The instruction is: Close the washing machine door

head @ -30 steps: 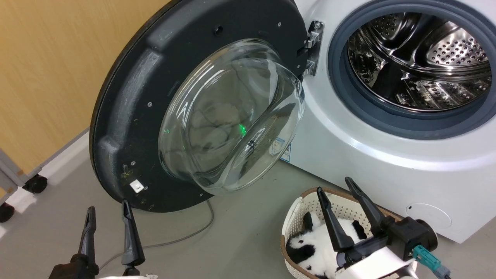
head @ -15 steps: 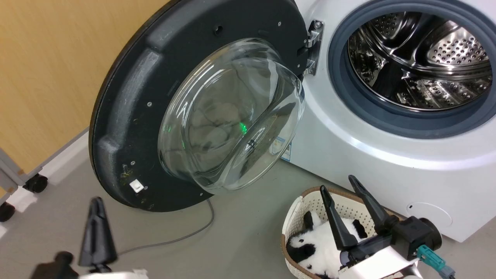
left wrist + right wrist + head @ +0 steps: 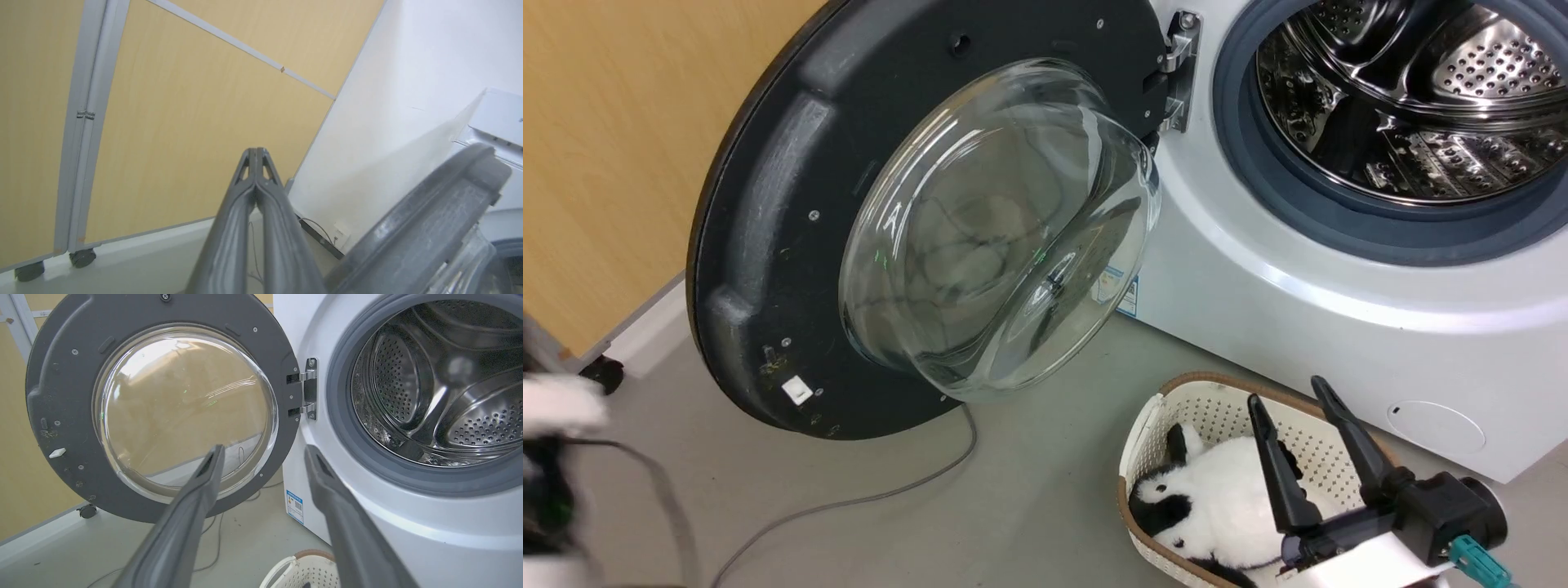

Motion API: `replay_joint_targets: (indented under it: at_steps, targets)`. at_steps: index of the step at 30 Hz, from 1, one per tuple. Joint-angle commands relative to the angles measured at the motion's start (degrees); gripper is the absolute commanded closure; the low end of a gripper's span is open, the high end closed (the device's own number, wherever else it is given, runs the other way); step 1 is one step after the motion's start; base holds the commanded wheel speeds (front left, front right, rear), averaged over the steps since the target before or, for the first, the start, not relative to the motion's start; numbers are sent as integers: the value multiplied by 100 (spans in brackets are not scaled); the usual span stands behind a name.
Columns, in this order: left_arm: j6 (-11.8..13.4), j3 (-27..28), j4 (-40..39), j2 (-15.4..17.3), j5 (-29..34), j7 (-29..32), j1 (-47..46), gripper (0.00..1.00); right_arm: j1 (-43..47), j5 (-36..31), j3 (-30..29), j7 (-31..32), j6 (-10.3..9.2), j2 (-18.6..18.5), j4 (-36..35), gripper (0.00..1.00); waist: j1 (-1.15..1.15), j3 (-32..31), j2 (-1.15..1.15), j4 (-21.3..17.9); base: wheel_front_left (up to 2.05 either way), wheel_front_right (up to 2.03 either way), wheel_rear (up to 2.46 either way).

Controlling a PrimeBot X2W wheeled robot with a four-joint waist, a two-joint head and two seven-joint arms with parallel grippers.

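The washing machine door (image 3: 760,245) stands wide open to the left of the washing machine (image 3: 1298,327), its glass bowl (image 3: 996,229) bulging toward me and its metal hinge (image 3: 1176,73) at the machine's front. The steel drum (image 3: 1405,98) lies exposed inside the grey gasket. My right gripper (image 3: 1286,394) hangs open over the basket, apart from the door; its wrist view faces the door (image 3: 53,375) and drum (image 3: 429,396) between spread fingers (image 3: 204,486). My left gripper (image 3: 256,152) is shut on nothing, left of the door's edge (image 3: 433,228). A blurred left forearm (image 3: 556,404) shows at far left.
A cream perforated basket (image 3: 1176,416) holding a panda plush (image 3: 1217,506) sits on the floor before the machine. A grey cable (image 3: 866,498) runs under the door. A wood-panel partition (image 3: 163,122) on castors (image 3: 603,374) stands left of the door.
My left gripper has shut and swung out to the far left, leaving a blurred forearm. The head camera shifted slightly. The door has not swung.
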Motion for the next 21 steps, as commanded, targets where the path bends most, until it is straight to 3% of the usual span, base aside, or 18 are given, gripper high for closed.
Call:
replay_joint_targets:
  at_steps: [1, 8, 15, 21]
  targets:
    - [-13, 156, 225, 135, -238, 178, -201, 100, 57, -45, 4, -25, 5, 0, -54, 0, 0, 31, 0, -50, 0, 0, 0]
    - [-54, 822, 1831, 757, -1735, 1566, -1286, 100, 29, -55, 40, -25, 5, -32, -129, 0, 0, 118, 0, -229, 0, 0, 0]
    - [225, 1053, 2999, 802, -2847, 3096, -1984, 100, -16, -61, 107, -25, 5, -70, -163, 0, 0, 183, 0, -294, 0, 0, 0]
    - [58, 726, 3153, 621, -3238, 4327, -2017, 100, -42, -71, 146, -25, 5, -67, -174, 0, 0, 184, 0, -309, 0, 0, 0]
